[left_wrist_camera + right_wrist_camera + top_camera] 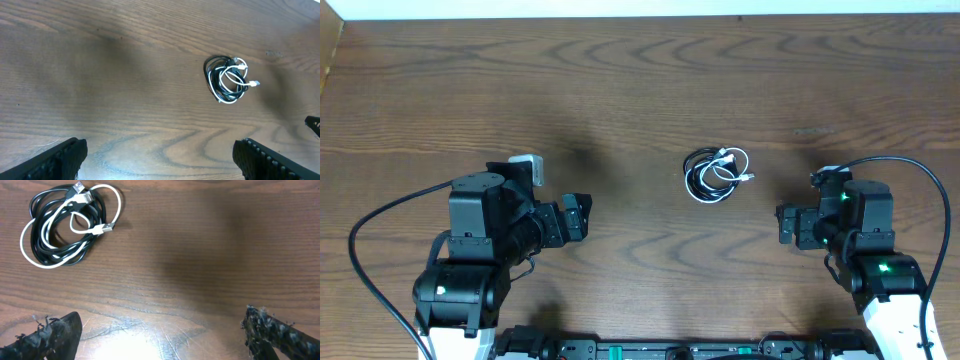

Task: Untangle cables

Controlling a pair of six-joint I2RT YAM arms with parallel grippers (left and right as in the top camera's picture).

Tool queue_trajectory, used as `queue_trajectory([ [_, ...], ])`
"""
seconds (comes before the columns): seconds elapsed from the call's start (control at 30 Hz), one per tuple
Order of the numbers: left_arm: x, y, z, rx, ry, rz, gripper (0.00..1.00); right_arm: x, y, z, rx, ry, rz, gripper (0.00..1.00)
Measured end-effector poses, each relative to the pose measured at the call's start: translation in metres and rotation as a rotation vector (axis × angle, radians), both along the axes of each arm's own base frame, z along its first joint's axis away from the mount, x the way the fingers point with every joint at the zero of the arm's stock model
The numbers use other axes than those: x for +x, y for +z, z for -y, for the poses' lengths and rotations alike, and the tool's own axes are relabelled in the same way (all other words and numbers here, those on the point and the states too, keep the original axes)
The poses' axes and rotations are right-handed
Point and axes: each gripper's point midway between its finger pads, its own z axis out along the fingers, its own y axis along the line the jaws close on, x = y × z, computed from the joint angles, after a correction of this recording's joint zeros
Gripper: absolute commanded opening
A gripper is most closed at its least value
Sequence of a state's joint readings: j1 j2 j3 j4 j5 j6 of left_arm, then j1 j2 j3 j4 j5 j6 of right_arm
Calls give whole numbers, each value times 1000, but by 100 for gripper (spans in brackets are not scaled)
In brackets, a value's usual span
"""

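The cables (715, 173) lie in one small coiled tangle on the wooden table, a white cord wound through black ones, with small plug ends sticking out. The tangle also shows in the left wrist view (227, 80) and in the right wrist view (67, 225). My left gripper (578, 216) is open and empty, well to the left of the tangle; its fingers frame bare wood (160, 157). My right gripper (786, 224) is open and empty, to the right of and nearer than the tangle, also over bare wood (160, 335).
The wooden table (640, 80) runs to a pale far edge at the top. Thick black robot cables loop beside each arm base, at the left (365, 235) and at the right (930, 190).
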State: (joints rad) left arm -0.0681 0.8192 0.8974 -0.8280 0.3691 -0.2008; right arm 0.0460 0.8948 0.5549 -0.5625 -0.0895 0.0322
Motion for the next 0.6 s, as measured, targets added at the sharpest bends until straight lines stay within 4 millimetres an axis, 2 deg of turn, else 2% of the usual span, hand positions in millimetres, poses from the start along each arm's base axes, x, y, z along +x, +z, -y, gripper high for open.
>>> queue_trajectory([
  [0.33,1,0,0,1,1,0,98,-1,0,0,0,0,-3,99],
  [0.6,12,7,-7,34,29,57,98,-1,0,0,2,2,-3,99],
])
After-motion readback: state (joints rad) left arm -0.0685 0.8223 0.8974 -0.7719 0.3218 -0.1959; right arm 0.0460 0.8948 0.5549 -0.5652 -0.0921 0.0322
